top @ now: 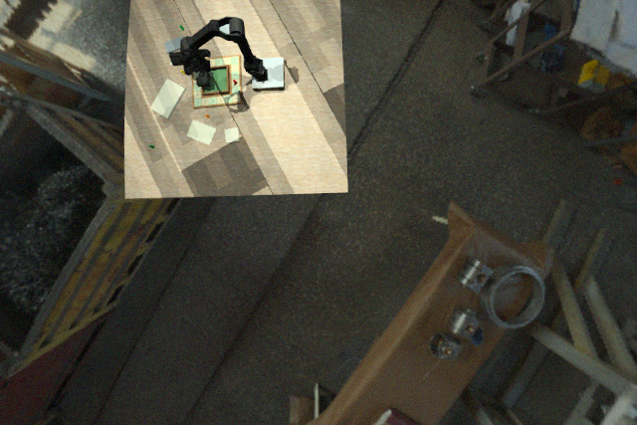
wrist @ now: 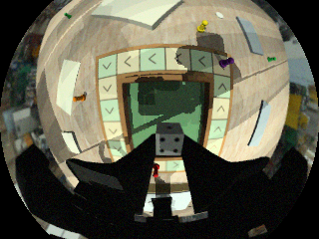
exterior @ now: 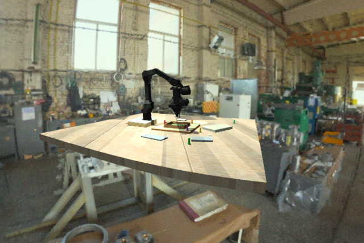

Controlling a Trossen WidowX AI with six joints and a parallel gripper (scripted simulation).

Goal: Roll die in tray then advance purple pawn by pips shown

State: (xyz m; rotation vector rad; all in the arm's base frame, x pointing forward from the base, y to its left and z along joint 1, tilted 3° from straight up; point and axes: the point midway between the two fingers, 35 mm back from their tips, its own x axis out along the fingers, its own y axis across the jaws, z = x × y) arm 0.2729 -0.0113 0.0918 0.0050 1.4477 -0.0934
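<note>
My gripper (exterior: 177, 116) is shut on the die (wrist: 169, 141), a grey-white cube held between the fingertips. It hangs above the tray (top: 222, 78) (exterior: 176, 126) (wrist: 191, 119), which has a green floor and brown walls, in the middle of the game board (top: 203, 102) (wrist: 153, 59). In the wrist view the die's camera-facing side shows four pips. The purple pawn (exterior: 187, 128) (wrist: 226, 62) stands on the board's top right corner square in the wrist view. Beside it the arrows point left along the top row. The arm hides this pawn in the top view.
A red pawn (top: 235, 82) (wrist: 156, 170) stands on the board near the arm base. Off the board are a yellow pawn (exterior: 200, 130) (wrist: 201, 26), an orange pawn (top: 207, 115) (wrist: 80, 98), two green pawns (top: 151, 146) (top: 181, 27) and several flat slabs (top: 168, 98) (exterior: 217, 127).
</note>
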